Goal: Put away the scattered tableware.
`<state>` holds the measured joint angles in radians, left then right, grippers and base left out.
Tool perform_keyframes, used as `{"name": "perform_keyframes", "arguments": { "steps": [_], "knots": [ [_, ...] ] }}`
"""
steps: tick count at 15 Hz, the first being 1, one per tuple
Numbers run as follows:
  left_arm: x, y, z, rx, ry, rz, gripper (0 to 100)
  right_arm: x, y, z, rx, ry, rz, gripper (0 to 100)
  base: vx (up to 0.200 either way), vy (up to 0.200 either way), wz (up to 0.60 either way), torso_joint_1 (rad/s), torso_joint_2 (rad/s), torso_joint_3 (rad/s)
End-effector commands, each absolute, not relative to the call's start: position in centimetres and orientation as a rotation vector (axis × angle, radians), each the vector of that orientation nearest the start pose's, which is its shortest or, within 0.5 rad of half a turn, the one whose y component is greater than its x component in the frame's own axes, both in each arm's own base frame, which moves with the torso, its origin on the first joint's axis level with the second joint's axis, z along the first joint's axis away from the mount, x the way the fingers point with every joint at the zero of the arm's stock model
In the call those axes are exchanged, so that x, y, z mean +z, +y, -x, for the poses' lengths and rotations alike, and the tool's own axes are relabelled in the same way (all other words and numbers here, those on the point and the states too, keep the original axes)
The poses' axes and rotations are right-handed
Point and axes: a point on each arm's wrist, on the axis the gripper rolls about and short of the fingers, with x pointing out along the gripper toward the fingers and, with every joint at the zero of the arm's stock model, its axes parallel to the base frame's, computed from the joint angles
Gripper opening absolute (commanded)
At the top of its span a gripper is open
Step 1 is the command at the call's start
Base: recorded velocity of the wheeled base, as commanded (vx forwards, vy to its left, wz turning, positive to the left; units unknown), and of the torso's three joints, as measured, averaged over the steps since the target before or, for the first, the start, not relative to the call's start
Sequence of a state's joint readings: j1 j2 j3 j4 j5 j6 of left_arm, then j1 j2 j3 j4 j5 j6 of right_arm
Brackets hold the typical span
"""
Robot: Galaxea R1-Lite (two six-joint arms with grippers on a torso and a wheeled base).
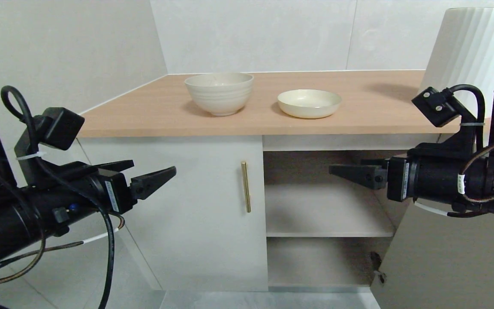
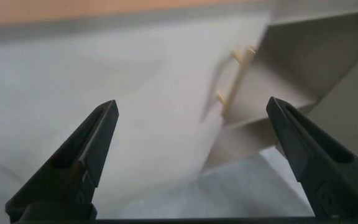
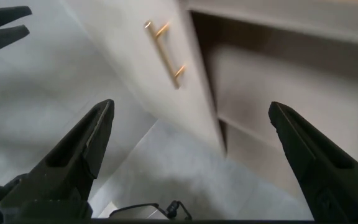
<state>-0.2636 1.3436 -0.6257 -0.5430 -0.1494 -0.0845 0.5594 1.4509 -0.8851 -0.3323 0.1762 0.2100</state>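
Tableware is all still out: the deep cream bowl [image 1: 219, 92], seemingly ceramic, and the shallow cream dish [image 1: 309, 103] sit on the wooden countertop [image 1: 144, 116] above the open white cabinet [image 1: 195, 206], my left gripper [image 1: 153, 166] and right gripper [image 1: 346, 168] empty, fingers apart.

Domestic kitchen or dining corner, by the look. Wood-grain tabletop [image 1: 371, 107] over a white cabinet [image 1: 195, 206] with a slim brass handle [image 1: 245, 186]. One side stands open, showing a shelf [image 1: 324, 210]. Large pale wall tiles [image 1: 251, 34] behind, grey tiled floor [image 1: 268, 300] below. Cream bowl [image 1: 219, 93] and shallow dish [image 1: 309, 103] stand on top, with a ribbed white shade-like object [image 1: 474, 47] at the right.
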Motion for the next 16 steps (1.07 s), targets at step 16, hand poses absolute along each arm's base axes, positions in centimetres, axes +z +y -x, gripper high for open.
{"name": "perform_keyframes", "arguments": {
  "steps": [16],
  "knots": [
    [22.18,-5.82,-20.25,-0.407,0.172,0.09,100,24.73,13.47,-20.73,0.711,0.297,-0.159,100,0.013,0.038,0.0,0.001,0.0,0.001]
  ]
}}
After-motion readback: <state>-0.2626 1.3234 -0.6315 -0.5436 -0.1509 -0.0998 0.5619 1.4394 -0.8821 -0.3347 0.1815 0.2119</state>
